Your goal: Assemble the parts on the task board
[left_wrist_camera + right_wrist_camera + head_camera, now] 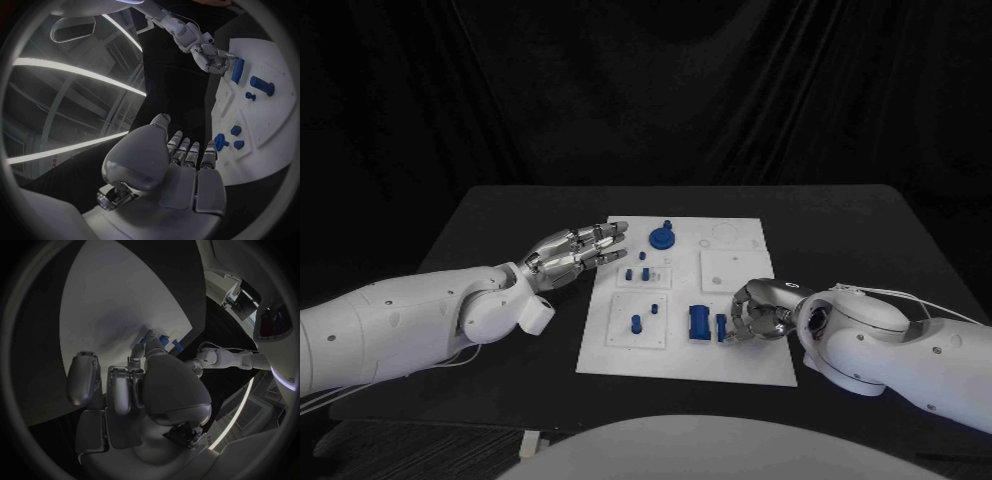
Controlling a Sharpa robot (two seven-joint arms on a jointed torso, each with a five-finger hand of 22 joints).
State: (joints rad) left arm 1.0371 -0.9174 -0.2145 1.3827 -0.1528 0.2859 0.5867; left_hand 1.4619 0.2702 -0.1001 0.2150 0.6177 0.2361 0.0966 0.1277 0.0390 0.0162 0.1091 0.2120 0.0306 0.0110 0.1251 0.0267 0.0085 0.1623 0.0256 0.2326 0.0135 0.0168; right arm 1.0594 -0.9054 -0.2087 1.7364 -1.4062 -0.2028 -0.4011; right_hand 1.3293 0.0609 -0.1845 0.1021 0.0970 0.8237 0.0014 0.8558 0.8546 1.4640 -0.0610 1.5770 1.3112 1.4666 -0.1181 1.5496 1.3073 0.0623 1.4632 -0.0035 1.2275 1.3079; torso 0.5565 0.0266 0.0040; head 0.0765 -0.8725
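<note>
The white task board (733, 350) lies in the middle of the black table. Blue parts stand on it: a round one (664, 238) at the far end, small pegs (636, 273) in the middle, and a wide block (695, 322) near the front. My right hand (759, 310) is over the board's right front, its fingers curled around a narrow blue block (721, 327) beside the wide one; the left wrist view shows that hand (212, 55) pinching the block (237, 70). My left hand (574, 250) hovers at the board's far left edge, fingers stretched out, holding nothing.
One square plate (728, 268) and a faint ring outline (726, 238) mark the board's right half. Bare black table (516, 215) runs around the board on all sides, with a dark curtain behind.
</note>
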